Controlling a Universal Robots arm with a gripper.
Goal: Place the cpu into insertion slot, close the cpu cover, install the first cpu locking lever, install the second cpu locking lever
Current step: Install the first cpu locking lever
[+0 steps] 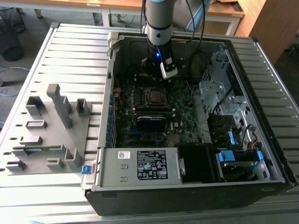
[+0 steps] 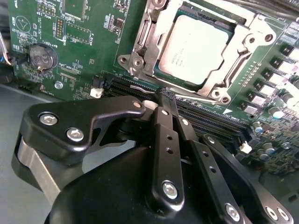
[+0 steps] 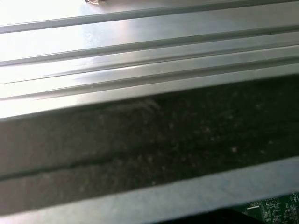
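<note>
**Past seating and cover; levers unsettled**

Can see the cpu lying flat in the insertion slot, with the cpu cover lowered around it. Judge those two steps done; cannot tell whether either lever is latched. Just beside the slot, over the motherboard, find the gripper, fingers pressed together, nothing visible between them.

I see a silver ribbed metal table carrying two things: an open black-and-grey metal computer case and, just beside it on the exterior view's left, a grey plastic fixture block with upright posts.
</note>
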